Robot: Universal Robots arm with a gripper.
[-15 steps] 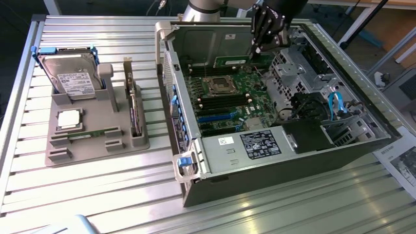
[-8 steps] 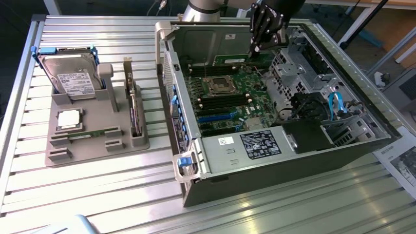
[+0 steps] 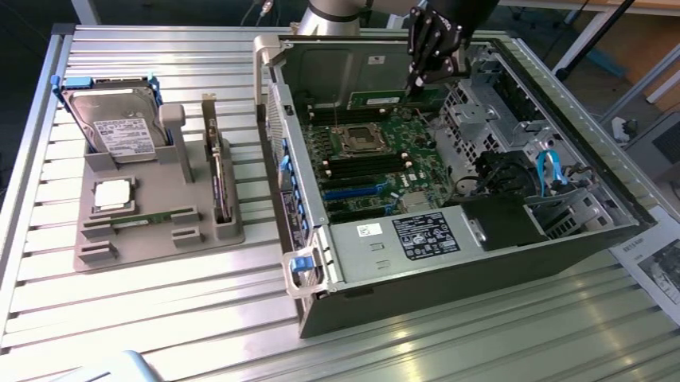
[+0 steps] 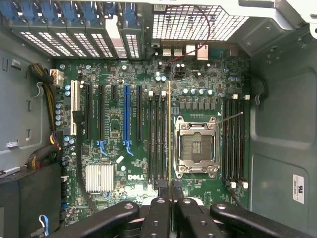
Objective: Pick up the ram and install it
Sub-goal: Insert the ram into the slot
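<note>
My gripper [image 3: 418,79] hangs inside the open computer case [image 3: 318,239], above the far end of the motherboard [image 3: 393,171]. It is shut on the ram [image 3: 383,99], a long thin green stick held level under the fingers. In the wrist view the ram [image 4: 170,134] shows edge-on as a thin line running out from between the black fingers [image 4: 157,210]. It lies along the dark memory slots [image 4: 157,139] next to the empty processor socket [image 4: 195,148] and hovers above the board. I cannot tell whether it touches a slot.
A grey tray [image 3: 159,239] on the exterior view's left holds a hard drive [image 3: 111,123], a square silver chip [image 3: 113,195], an upright circuit card [image 3: 218,171] and a thin green stick [image 3: 149,216]. More memory slots [image 4: 233,139] lie beyond the socket. Case walls, drive cages and cables [image 3: 547,171] surround the board.
</note>
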